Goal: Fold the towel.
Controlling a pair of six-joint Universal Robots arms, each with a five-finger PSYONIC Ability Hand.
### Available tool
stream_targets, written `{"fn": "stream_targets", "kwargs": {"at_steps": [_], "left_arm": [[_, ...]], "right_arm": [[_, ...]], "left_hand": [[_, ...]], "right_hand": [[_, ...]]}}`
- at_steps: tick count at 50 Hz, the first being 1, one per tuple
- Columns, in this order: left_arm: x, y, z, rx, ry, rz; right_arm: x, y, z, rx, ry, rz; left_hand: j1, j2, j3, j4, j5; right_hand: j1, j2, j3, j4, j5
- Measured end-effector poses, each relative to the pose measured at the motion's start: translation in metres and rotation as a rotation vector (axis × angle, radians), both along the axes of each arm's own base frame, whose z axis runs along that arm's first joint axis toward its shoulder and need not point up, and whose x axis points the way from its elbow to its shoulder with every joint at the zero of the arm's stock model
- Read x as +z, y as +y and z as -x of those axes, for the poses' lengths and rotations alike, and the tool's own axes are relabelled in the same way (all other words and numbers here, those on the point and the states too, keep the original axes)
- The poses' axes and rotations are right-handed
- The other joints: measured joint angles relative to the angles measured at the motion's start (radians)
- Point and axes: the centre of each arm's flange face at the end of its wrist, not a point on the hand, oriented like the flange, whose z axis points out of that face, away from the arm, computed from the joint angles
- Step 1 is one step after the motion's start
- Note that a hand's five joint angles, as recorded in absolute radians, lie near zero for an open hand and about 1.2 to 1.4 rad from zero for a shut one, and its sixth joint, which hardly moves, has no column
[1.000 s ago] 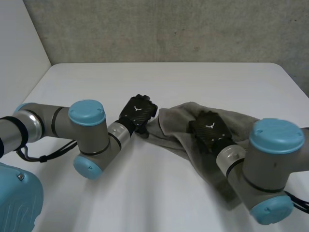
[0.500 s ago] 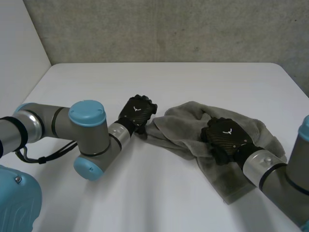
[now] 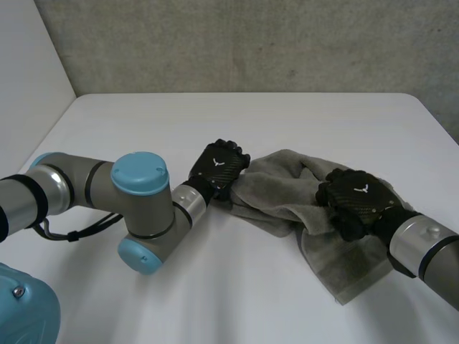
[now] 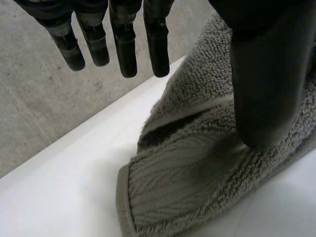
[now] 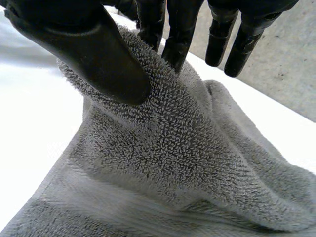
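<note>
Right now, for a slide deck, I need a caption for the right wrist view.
Right robot hand pinches a raised fold of grey towel above the white table.

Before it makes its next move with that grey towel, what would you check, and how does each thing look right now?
1. Right hand grips towel: ok, a ridge is pinched between thumb and fingers.
2. Left hand grips towel: not ok, its fingers are straight and the towel's corner lies under its palm, unheld.
3. Towel lying flat: not ok, it is bunched and creased.
4. Towel wholly on table: ok.
5. Hands apart: ok, left at a corner, right nearer the middle.
</note>
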Motion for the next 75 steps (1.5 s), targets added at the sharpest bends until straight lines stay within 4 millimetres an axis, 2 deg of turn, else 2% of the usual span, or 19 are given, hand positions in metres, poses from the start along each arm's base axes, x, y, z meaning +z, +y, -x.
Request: {"fn": "stream_targets", "kwargs": {"at_steps": [9, 14, 21, 29, 38, 59, 61, 63, 64, 66, 72, 75], "left_arm": [[0.006, 0.001, 0.006, -0.009, 0.030, 0.034], [0.008, 0.002, 0.009, -0.013, 0.044, 0.046], [0.006, 0.003, 0.011, -0.020, 0.057, 0.048], [0.000, 0.007, 0.017, -0.035, 0.070, 0.058], [0.000, 0.004, 0.020, -0.039, 0.095, 0.101], [-0.006, 0.002, 0.021, -0.032, 0.089, 0.103], [-0.006, 0.001, 0.021, -0.029, 0.091, 0.106], [-0.006, 0.000, 0.021, -0.023, 0.093, 0.109], [-0.006, 0.000, 0.021, -0.022, 0.093, 0.110], [-0.006, -0.001, 0.021, -0.013, 0.094, 0.112], [0.002, -0.002, 0.019, 0.011, 0.102, 0.118], [0.012, 0.000, 0.017, 0.025, 0.110, 0.126]], "right_arm": [[0.009, -0.003, 0.007, -0.017, 0.017, 0.032], [0.010, -0.004, 0.010, -0.020, 0.019, 0.031], [0.011, -0.008, 0.014, -0.031, 0.011, 0.029], [0.018, -0.012, 0.019, -0.055, -0.002, 0.049], [0.023, -0.017, 0.025, -0.080, -0.005, 0.065], [0.027, -0.031, 0.038, -0.128, -0.006, 0.084], [0.027, -0.031, 0.038, -0.129, -0.006, 0.083], [0.027, -0.033, 0.039, -0.133, -0.006, 0.083], [0.027, -0.033, 0.039, -0.134, -0.006, 0.084], [0.026, -0.036, 0.041, -0.143, -0.005, 0.083], [0.015, -0.052, 0.047, -0.169, 0.001, 0.060], [0.006, -0.063, 0.048, -0.183, 0.003, 0.033]], "left_hand": [[0.043, 0.046, 0.000, 0.000, 0.090], [0.331, 0.338, 0.000, 0.000, 0.364], [0.449, 0.463, 0.000, 0.000, 0.496], [0.425, 0.428, 0.000, 0.000, 0.466], [0.261, 0.265, 0.000, 0.000, 0.288], [0.267, 0.270, 0.000, 0.000, 0.297], [0.370, 0.375, 0.000, 0.000, 0.399], [0.605, 0.614, 0.000, 0.000, 0.644], [0.633, 0.643, 0.000, 0.000, 0.659], [0.822, 0.846, 0.000, 0.000, 0.871], [0.829, 0.887, 0.000, 0.000, 0.904], [0.829, 0.889, 0.000, 0.000, 0.907]], "right_hand": [[0.000, 0.000, 0.000, 0.000, 0.000], [0.000, 0.000, 0.000, 0.000, 0.000], [0.000, 0.000, 0.000, 0.000, 0.000], [0.000, 0.000, 0.000, 0.000, 0.000], [0.000, 0.000, 0.000, 0.000, 0.000], [0.000, 0.000, 0.000, 0.000, 0.000], [0.000, 0.000, 0.000, 0.000, 0.000], [0.000, 0.000, 0.000, 0.000, 0.000], [0.000, 0.000, 0.000, 0.000, 0.000], [0.000, 0.000, 0.000, 0.000, 0.000], [-0.044, -0.041, 0.000, 0.000, -0.047], [-0.353, -0.345, 0.000, 0.000, -0.348]]}}
